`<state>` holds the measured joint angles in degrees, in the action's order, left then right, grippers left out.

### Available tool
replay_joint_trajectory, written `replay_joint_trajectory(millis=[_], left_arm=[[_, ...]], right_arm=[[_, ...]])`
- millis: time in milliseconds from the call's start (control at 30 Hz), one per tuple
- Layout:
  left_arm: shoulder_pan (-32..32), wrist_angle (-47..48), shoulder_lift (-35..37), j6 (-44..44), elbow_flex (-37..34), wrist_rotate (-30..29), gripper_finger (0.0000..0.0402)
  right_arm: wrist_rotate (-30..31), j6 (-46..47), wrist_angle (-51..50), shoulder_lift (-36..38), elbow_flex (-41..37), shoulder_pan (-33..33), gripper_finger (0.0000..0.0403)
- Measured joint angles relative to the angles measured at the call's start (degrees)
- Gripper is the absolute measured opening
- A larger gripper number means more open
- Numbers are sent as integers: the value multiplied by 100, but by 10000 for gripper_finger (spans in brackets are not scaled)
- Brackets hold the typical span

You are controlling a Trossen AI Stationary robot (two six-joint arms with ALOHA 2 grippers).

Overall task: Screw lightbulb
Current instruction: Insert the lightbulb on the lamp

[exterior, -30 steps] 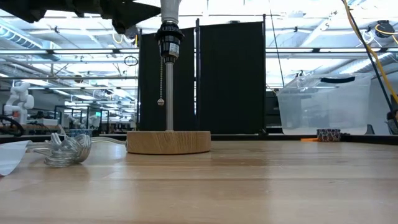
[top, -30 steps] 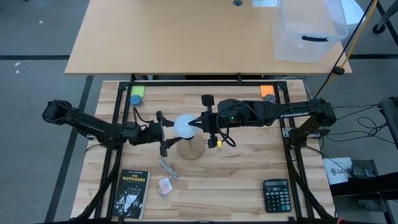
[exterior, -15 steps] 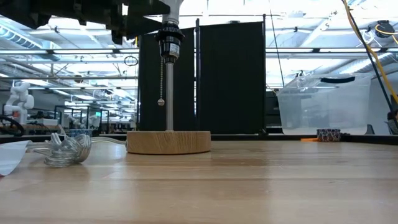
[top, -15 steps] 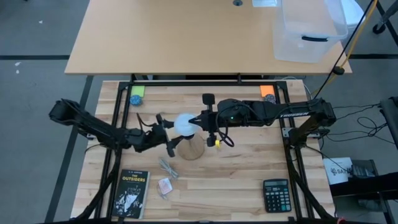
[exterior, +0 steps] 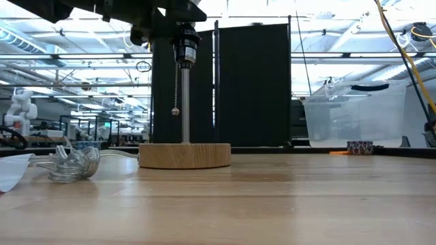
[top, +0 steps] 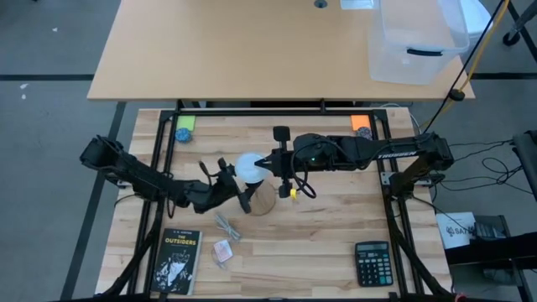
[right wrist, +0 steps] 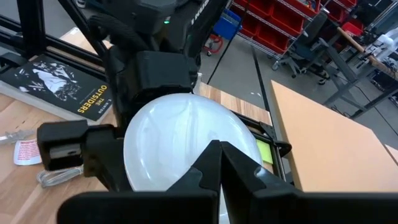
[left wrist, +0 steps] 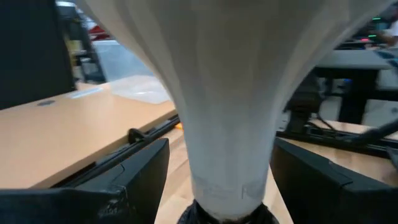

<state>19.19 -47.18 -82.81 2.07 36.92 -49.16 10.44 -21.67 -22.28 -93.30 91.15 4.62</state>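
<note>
The small white frosted lightbulb [top: 250,167] is standing upright near the table's middle, globe up, narrow grey base down in the black socket [exterior: 184,51]. The left gripper [top: 234,184] is straddling its neck, fingers apart; the right gripper [top: 270,161], fingers together, is touching the globe.

Left gripper [top: 236,179] spread wide (angled inward); right gripper [top: 270,162] closed, arm extended across.
</note>
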Motion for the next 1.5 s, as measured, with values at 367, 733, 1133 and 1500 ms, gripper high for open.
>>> replay_joint_trajectory(millis=[367, 733, 1133, 1500], left_arm=[[502, -8, -428, 318, 451, -1672, 275], [528, -9, -513, 317, 595, -1781, 193], [506, -11, -509, 621, 591, -1399, 155], [391, -22, -496, 703, 461, -1103, 159]], right_arm=[[2, 0, 16, 0, 0, 0, 0], [4, 2, 25, 0, -2, -2, 0], [-28, 101, -31, 4, -4, 48, 0], [76, 448, -34, 4, -4, 140, 0]])
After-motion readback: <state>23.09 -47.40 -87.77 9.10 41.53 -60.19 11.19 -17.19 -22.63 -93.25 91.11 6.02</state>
